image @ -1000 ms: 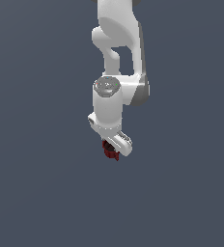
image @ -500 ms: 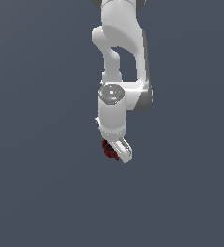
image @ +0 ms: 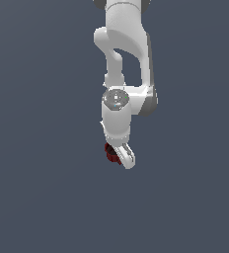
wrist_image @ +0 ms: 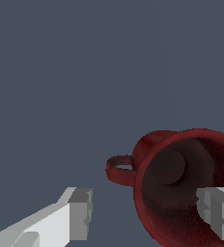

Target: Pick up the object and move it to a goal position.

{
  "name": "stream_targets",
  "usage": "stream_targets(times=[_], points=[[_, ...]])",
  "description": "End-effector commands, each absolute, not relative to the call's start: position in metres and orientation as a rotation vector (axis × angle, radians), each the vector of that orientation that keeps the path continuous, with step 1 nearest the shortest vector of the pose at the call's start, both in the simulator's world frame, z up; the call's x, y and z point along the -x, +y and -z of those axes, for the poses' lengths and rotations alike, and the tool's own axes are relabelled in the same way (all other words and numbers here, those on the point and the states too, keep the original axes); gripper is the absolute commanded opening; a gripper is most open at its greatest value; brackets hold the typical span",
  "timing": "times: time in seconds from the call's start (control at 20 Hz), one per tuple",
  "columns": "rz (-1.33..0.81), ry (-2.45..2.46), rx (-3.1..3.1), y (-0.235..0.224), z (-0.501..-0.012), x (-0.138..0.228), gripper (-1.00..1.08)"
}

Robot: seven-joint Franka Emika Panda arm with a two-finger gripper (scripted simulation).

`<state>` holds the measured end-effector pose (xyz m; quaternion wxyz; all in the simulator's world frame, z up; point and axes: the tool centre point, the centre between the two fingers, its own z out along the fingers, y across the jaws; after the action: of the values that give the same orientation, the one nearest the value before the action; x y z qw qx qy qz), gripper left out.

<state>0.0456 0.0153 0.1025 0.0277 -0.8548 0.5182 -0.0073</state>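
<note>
The object is a dark red cup (wrist_image: 181, 183) with a dark hollow centre and a small loop handle (wrist_image: 118, 170) on its side. In the wrist view it lies close under my gripper (wrist_image: 147, 212). The gripper is open. One white finger (wrist_image: 80, 212) is outside the cup on the handle side. The other finger (wrist_image: 215, 210) is over the cup's opening, so the cup's wall stands between them. In the exterior view only part of the cup (image: 109, 152) shows behind the gripper (image: 123, 159).
The white arm (image: 126, 59) comes down from the top of the exterior view. Around it is a plain dark grey surface (image: 47, 188).
The hand has come down a little and shifted toward the exterior view's right, closer over the cup. The cup has stayed about where it was.
</note>
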Motion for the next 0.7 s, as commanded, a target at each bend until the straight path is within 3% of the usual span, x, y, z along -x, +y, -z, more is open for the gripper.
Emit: stream_targets(times=[0.0, 0.6, 0.65], points=[[0.023, 1.6, 2.639, 0.015, -0.103, -0.046, 0.68], [0.023, 1.606, 2.635, 0.017, -0.072, -0.046, 0.68], [0.023, 1.606, 2.635, 0.017, -0.072, -0.046, -1.0]])
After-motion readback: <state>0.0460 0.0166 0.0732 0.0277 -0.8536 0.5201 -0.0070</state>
